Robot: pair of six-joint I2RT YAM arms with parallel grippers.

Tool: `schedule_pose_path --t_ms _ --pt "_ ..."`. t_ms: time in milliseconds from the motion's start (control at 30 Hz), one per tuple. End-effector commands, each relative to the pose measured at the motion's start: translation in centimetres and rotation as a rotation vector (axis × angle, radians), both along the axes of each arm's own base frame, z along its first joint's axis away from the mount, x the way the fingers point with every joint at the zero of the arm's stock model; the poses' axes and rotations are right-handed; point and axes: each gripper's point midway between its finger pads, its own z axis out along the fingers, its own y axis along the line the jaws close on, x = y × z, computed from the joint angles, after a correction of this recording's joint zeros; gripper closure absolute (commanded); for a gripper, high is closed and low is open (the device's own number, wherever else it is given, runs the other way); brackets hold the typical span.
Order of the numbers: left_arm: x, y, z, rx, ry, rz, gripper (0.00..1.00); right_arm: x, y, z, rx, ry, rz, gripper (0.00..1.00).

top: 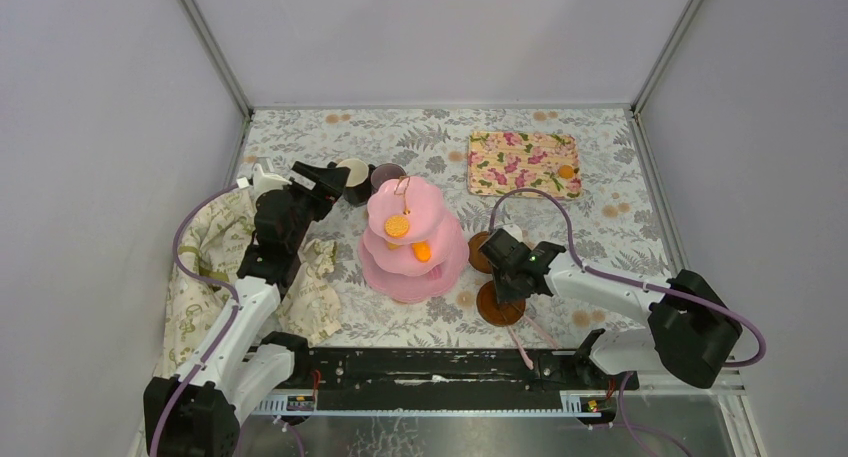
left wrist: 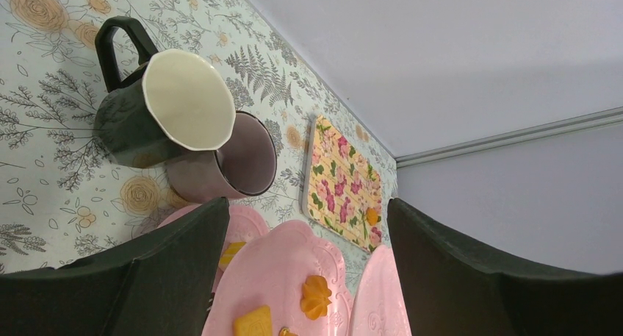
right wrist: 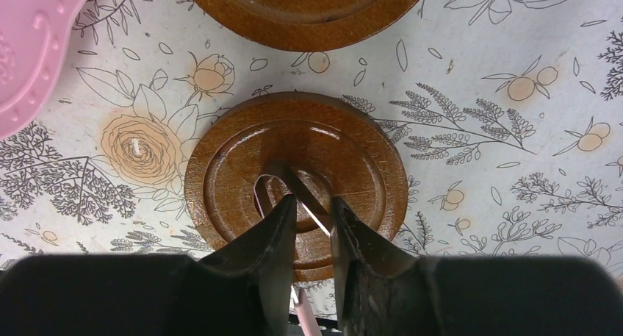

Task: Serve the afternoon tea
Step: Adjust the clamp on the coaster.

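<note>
Pink cake stand [top: 413,239] sits mid-table [top: 600,237], orange sweets [top: 421,250] on its tiers. Cream-lined mug [left wrist: 158,108] and second mug [left wrist: 235,163] stand side by side behind-left of it. Left gripper [left wrist: 307,207] is near them, jaws wide apart. Right gripper [right wrist: 311,202] is over the near saucer [right wrist: 220,174], jaws a narrow gap apart and empty. Far saucer [right wrist: 305,5] lies just beyond.

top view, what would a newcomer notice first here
The pink three-tier cake stand stands mid-table, orange sweets on its tiers. Two dark mugs sit behind it by the left gripper; the right gripper hangs over the nearer brown saucer beside it.
</note>
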Motion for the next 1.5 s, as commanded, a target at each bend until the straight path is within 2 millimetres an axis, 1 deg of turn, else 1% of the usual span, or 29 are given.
schedule_pose_path --t_ms 0,200,400,500,633,833,1133,1200,1300,1367,1400,1433,1467 --pt "0.2 0.3 0.2 0.001 -0.02 0.016 0.14 0.2 0.1 0.1 0.011 0.003 0.002 0.72" --pt "0.2 0.4 0.3 0.0 -0.021 0.018 0.14 0.3 0.0 0.4 0.009 -0.001 -0.005 0.85" --pt "0.2 0.4 0.2 0.002 -0.019 0.018 0.14 0.5 -0.1 0.8 0.004 -0.008 -0.013 0.9" --pt "0.2 0.4 0.2 0.005 -0.02 0.021 0.14 0.6 -0.1 1.1 0.001 -0.015 -0.017 0.95" --pt "0.2 0.5 0.2 0.006 -0.019 0.023 0.14 1.1 -0.1 2.0 0.002 -0.034 -0.03 1.0" --pt "0.3 0.5 0.1 0.005 -0.019 0.025 0.14 2.1 -0.2 3.5 0.006 -0.073 -0.06 1.0" --pt "0.2 0.5 0.2 0.005 -0.023 0.027 0.14 4.4 -0.4 5.7 0.046 -0.122 -0.123 1.0" --pt "0.2 0.6 0.3 0.005 -0.024 0.029 0.14 4.4 -0.4 5.7 0.05 -0.115 -0.121 1.0" --pt "0.1 0.7 0.3 0.008 -0.023 0.031 0.14 4.0 -0.3 5.7 0.051 -0.091 -0.096 1.0" --pt "0.1 0.7 0.2 0.011 -0.023 0.033 0.14 3.6 -0.4 5.9 0.046 -0.081 -0.078 0.95" --pt "0.1 0.7 0.2 0.01 -0.025 0.034 0.14 3.4 -0.4 6.0 0.051 -0.075 -0.063 0.9" --pt "0.1 0.7 0.2 0.01 -0.025 0.034 0.14 3.1 -0.1 6.2 0.07 -0.065 -0.041 0.81" --pt "0.1 0.7 0.2 0.008 -0.024 0.033 0.14 2.8 0.2 6.3 0.09 -0.056 -0.02 0.74"
